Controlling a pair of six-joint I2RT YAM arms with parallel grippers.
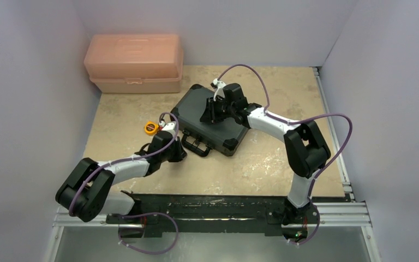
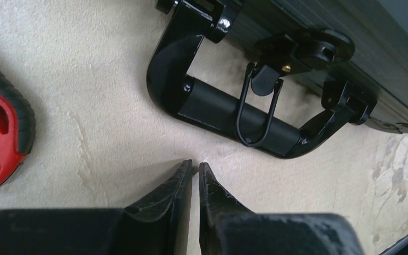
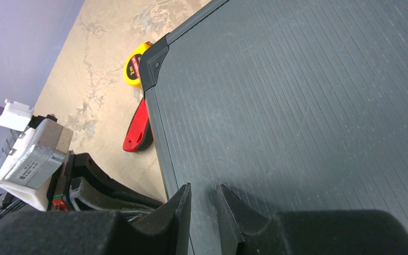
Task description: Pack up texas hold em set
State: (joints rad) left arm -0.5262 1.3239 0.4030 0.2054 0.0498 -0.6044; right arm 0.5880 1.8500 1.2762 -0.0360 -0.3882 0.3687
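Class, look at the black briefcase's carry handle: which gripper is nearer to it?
Left. The left gripper is just in front of the handle, apart from it. The right gripper is over the briefcase lid, farther back from the handle.

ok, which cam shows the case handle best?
Left wrist: the handle fills the frame, close and unobstructed. Top external shows it small, beside the left arm. Right wrist shows only the case lid, no handle.

The black ribbed hard-shell briefcase [image 1: 193,112] is laid flat, lid closed, at the centre of the scene. It is turned diagonally, with its black handle [image 2: 228,114] directed toward the near left.
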